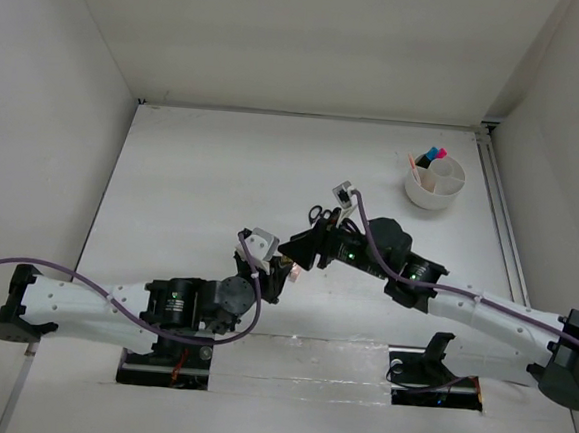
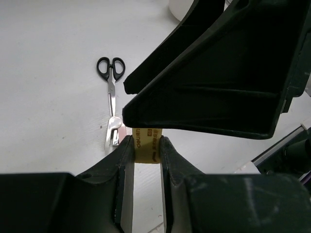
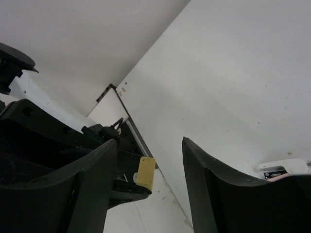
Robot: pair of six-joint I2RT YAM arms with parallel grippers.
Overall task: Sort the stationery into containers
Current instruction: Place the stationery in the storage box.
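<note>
My left gripper (image 1: 279, 269) is shut on a small yellow eraser (image 2: 146, 145), held above the table. The right gripper (image 3: 150, 141) stands open around that eraser (image 3: 146, 171). Its two black fingers (image 3: 97, 184) are on either side and apart from it. In the left wrist view one right finger (image 2: 209, 82) looms just above the eraser. Black-handled scissors (image 2: 111, 94) lie on the table beyond, partly hidden under the right gripper (image 1: 299, 251) in the top view. The round white container (image 1: 434, 184) at the back right holds markers with pink and blue caps (image 1: 434, 155).
White walls enclose the table on three sides. A metal rail (image 1: 498, 213) runs along the right edge, just to the right of the container. Both arm bases (image 1: 162, 367) sit at the near edge.
</note>
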